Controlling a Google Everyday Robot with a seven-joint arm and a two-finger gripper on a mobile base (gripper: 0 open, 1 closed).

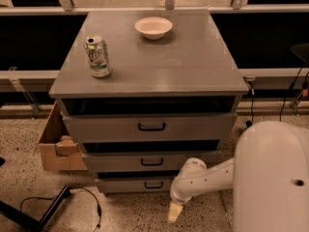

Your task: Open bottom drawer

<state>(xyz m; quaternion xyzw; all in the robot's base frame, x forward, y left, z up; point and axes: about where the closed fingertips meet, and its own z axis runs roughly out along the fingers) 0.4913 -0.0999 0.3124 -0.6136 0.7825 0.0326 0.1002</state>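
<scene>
The bottom drawer (pixel 125 184) is the slimmest grey front at the foot of the cabinet, with a small black loop handle (pixel 153 184). It sits nearly flush under the middle drawer (pixel 120 162), with a thin dark gap above it. My gripper (pixel 175 211) hangs on the white arm (pixel 207 178), pointing down close to the floor. It is just below and to the right of the handle, in front of the drawer's right end, and does not touch the handle.
The taller top drawer (pixel 106 128) is above. A soda can (pixel 98 56) and a white bowl (pixel 153 27) stand on the cabinet top. A cardboard box (pixel 55 151) sits left of the cabinet. A black cable (pixel 91 202) and stand leg (pixel 43 216) lie on the floor.
</scene>
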